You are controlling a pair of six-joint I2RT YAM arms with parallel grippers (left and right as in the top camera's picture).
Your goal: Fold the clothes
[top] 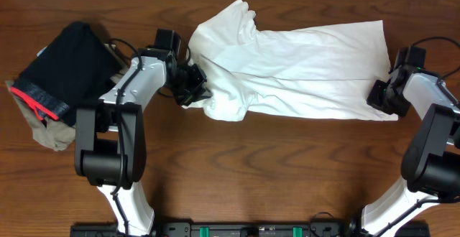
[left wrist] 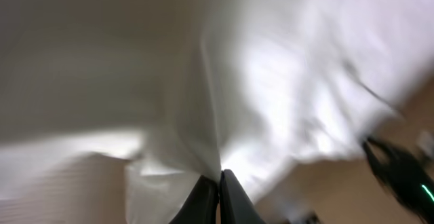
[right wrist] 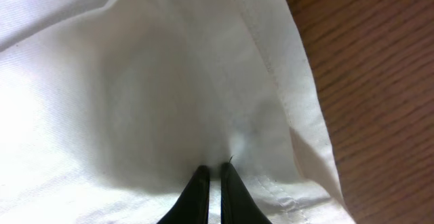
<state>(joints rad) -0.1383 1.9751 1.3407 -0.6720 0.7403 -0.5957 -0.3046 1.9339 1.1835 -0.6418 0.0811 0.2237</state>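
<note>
Robot lab bench, wood-grain table [top: 251, 165], left arm [top: 133, 86], right arm [top: 431, 133], black base rail [top: 251, 230]

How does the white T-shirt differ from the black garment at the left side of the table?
The white T-shirt lies stretched out and wrinkled; the black garment is folded compactly. The left hand and right hand pinch the T-shirt at its ends; no hand touches the black garment. The black garment rests on a tan garment; the T-shirt lies on the table. Both are clothing.
</note>
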